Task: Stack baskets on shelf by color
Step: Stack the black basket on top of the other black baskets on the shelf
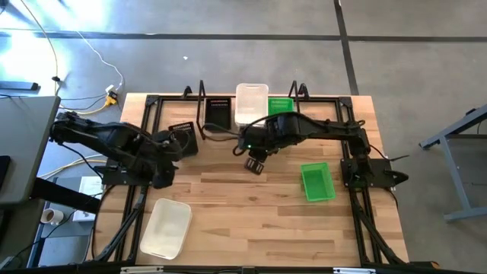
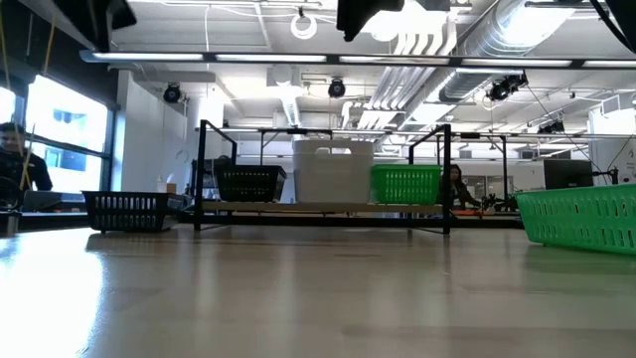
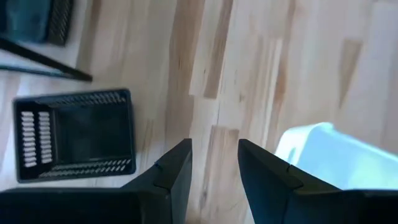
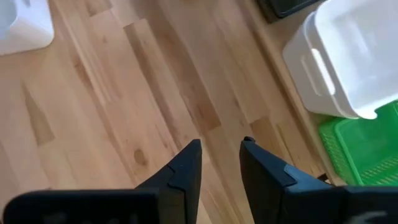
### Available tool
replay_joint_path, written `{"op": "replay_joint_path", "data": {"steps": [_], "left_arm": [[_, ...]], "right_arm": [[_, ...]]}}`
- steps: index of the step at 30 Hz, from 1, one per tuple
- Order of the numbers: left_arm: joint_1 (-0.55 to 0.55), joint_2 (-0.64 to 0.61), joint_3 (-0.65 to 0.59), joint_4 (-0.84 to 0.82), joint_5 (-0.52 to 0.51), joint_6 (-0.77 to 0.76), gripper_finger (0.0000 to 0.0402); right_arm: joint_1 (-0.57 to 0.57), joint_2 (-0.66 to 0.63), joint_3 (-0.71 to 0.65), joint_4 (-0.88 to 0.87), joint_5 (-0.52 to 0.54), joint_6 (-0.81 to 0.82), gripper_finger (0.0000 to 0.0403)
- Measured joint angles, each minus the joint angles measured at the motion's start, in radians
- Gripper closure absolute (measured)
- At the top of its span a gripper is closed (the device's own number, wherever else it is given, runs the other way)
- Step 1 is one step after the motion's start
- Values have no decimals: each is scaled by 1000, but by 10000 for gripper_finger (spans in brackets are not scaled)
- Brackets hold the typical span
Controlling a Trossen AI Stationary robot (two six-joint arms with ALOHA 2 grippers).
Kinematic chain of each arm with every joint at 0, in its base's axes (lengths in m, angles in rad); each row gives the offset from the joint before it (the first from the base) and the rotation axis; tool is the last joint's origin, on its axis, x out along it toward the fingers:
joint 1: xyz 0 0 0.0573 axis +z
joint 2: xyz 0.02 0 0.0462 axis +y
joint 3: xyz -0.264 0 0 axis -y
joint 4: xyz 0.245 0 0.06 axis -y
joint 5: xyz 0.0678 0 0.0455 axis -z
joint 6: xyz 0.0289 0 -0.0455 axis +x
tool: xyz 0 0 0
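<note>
On the shelf (image 1: pixel 202 99) stand a black basket (image 1: pixel 218 113), a white basket (image 1: pixel 251 103) and a green basket (image 1: pixel 280 105), side by side; the low view shows them as black (image 2: pixel 248 183), white (image 2: pixel 333 171) and green (image 2: pixel 405 184). On the table stand a loose black basket (image 1: pixel 183 137) (image 3: pixel 74 137), a loose green basket (image 1: pixel 317 182) (image 2: pixel 581 217) and a loose white basket (image 1: pixel 166 227) (image 3: pixel 336 155). My left gripper (image 1: pixel 169 161) (image 3: pixel 214 152) hovers open between the loose black and white baskets. My right gripper (image 1: pixel 255 164) (image 4: pixel 221 146) hangs open over bare wood in front of the shelf.
Black arm-mount frame rails (image 1: pixel 141 190) run along the table's left and right sides. Bare wood lies in the table's middle (image 1: pixel 243 198). In the right wrist view the shelf's white basket (image 4: pixel 354 56) and green basket (image 4: pixel 367 143) sit close by. People show in the room beyond.
</note>
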Motion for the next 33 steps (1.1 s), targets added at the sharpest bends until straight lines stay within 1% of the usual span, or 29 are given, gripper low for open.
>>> {"op": "replay_joint_path", "data": {"steps": [4,8,10,13,17,20,24,28,33], "left_arm": [[0,-24,-106,64,-5,29,282],[2,-53,-187,129,-103,53,282],[14,-59,-218,142,-131,54,282],[43,-56,-257,169,-131,73,277],[91,-46,-306,204,-123,82,261],[125,-42,-339,255,-106,86,248],[173,-41,-382,313,-104,137,239],[239,-42,-393,329,-93,163,240],[313,-42,-393,340,-34,195,240]], "right_arm": [[22,0,0,0,0,-25,306],[36,0,0,0,39,-32,306],[40,0,0,0,55,-33,306],[39,0,0,0,59,-40,306],[37,0,0,1,61,-66,306],[37,0,0,1,97,-92,306],[26,0,0,2,143,-119,306],[-3,0,0,3,147,-100,306],[-44,0,0,3,160,-95,306]]}}
